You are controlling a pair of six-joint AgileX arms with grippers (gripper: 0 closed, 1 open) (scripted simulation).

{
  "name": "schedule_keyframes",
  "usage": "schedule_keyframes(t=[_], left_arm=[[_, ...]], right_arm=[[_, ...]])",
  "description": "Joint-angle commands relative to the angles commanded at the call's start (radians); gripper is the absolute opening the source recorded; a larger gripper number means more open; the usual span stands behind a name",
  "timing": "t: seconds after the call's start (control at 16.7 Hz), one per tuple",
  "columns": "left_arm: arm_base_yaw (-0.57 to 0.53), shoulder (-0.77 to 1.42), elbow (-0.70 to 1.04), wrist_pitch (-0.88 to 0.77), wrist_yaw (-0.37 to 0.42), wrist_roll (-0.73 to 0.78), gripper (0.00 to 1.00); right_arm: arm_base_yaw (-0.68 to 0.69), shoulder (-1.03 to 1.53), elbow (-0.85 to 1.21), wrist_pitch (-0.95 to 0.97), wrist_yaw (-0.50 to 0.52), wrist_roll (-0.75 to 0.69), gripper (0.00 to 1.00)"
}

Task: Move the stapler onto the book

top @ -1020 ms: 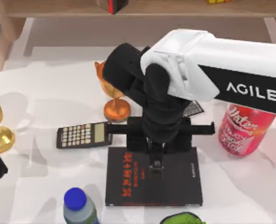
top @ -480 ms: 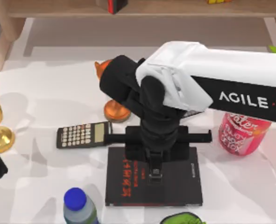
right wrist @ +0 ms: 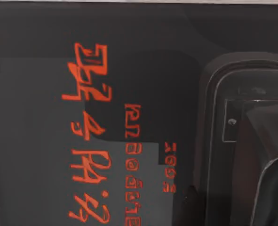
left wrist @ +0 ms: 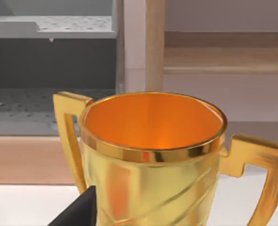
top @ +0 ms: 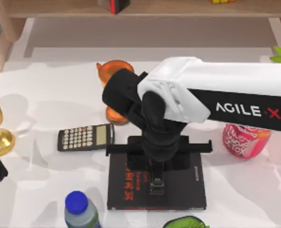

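Reaching down (steeply), right claw [top: 158,183] over book [top: 188,187]

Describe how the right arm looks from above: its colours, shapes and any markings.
The right arm has a boxy white shell with a black band bearing white "AGILE X" lettering. Its wrist section is rounded and black, narrowing down to a black end effector crossed by a thin black bar.

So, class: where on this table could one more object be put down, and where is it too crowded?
Bare table lies left of the orange cup, above the calculator. Another patch lies right of the book, below the pink can. Crowded: the book, under the right gripper.
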Motion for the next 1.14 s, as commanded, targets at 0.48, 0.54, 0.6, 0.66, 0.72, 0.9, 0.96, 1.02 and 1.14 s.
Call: schedule_keyframes(t=[0.48,0.54,0.6,0.66,0.72,0.9,0.96,1.02,1.14], left_arm=[[0.000,0.000,0.000,0.000,0.000,0.000,1.00],[0.000,0.000,0.000,0.000,0.000,0.000,1.00],[0.000,0.000,0.000,0.000,0.000,0.000,1.00],[0.000,0.000,0.000,0.000,0.000,0.000,1.00],[0.000,0.000,0.000,0.000,0.000,0.000,1.00],[0.000,0.000,0.000,0.000,0.000,0.000,1.00],[0.000,0.000,0.000,0.000,0.000,0.000,1.00],[0.000,0.000,0.000,0.000,0.000,0.000,1.00],[0.000,0.000,0.000,0.000,0.000,0.000,1.00]], right_arm=[[0.000,0.000,0.000,0.000,0.000,0.000,0.60],[0.000,0.000,0.000,0.000,0.000,0.000,0.68],[0.000,0.000,0.000,0.000,0.000,0.000,0.75],[0.000,0.000,0.000,0.000,0.000,0.000,0.83],[0.000,0.000,0.000,0.000,0.000,0.000,0.90],[0.000,0.000,0.000,0.000,0.000,0.000,1.00],[0.000,0.000,0.000,0.000,0.000,0.000,1.00],[0.000,0.000,0.000,0.000,0.000,0.000,1.00],[0.000,0.000,0.000,0.000,0.000,0.000,1.00]])
